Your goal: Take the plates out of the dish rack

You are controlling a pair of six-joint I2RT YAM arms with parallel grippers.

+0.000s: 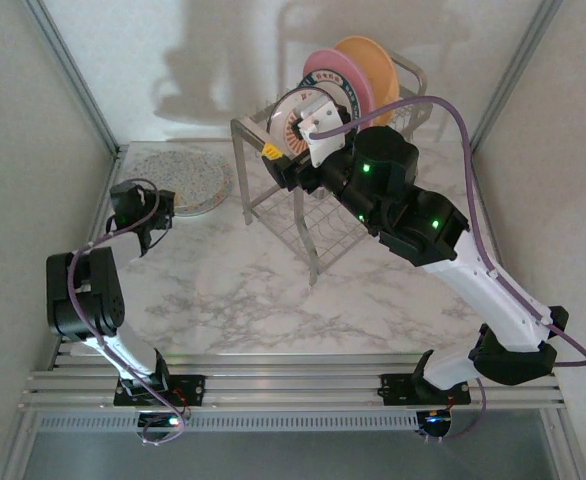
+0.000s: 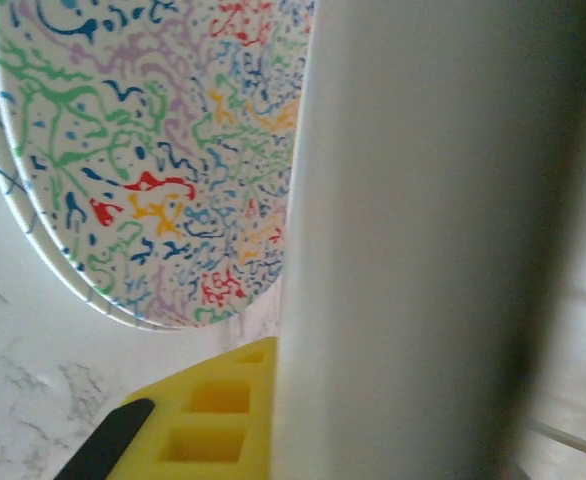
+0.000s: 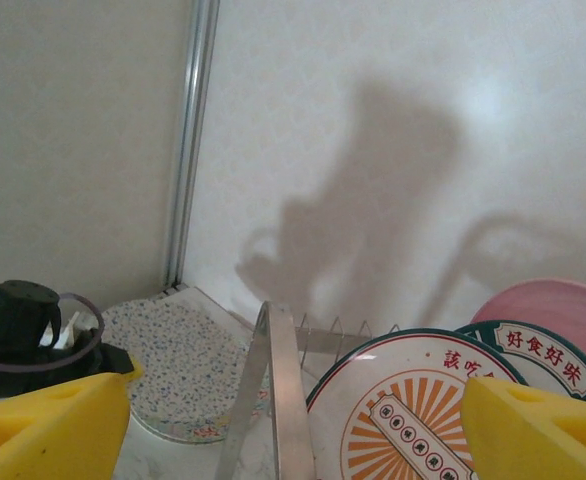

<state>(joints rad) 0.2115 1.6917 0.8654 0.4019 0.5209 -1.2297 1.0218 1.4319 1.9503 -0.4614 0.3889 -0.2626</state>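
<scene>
Top external is showing sunburst plates, pink plate and orange plate standing on edge in the dish rack's upper tier, faces pointing near-left, speckled plates lying flat far-left on the marbled worktop between white walls, right fingers gaping wide, left fingers sitting closed.

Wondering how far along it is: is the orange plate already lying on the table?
No, the orange plate stands upright in the dish rack, behind the pink plate.
</scene>
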